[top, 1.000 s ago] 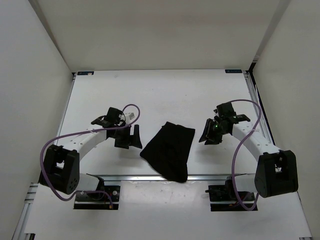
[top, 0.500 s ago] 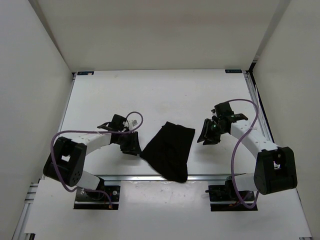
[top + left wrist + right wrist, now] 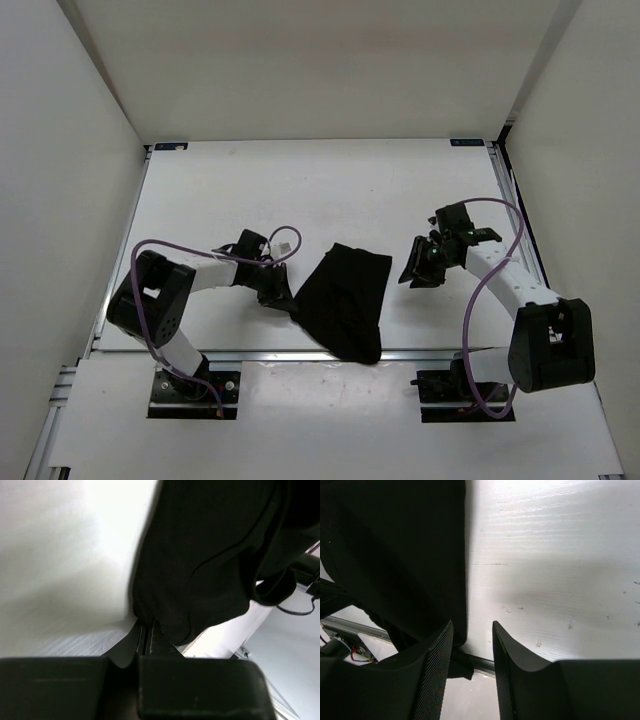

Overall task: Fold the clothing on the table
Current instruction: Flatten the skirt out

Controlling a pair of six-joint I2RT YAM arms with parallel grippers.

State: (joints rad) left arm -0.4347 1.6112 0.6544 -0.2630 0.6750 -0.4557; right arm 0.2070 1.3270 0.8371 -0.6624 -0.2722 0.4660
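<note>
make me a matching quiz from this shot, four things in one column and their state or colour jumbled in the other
Column one:
1. left claw
2. right claw
3. clothing
4. table

Column two:
a. white
b. open, to the right of the clothing
c. black, lying between the two claws
d. shut on the clothing's left edge

Pairs: 1-d, 2-b, 3-c, 4-a

Plain white walls on three sides
</note>
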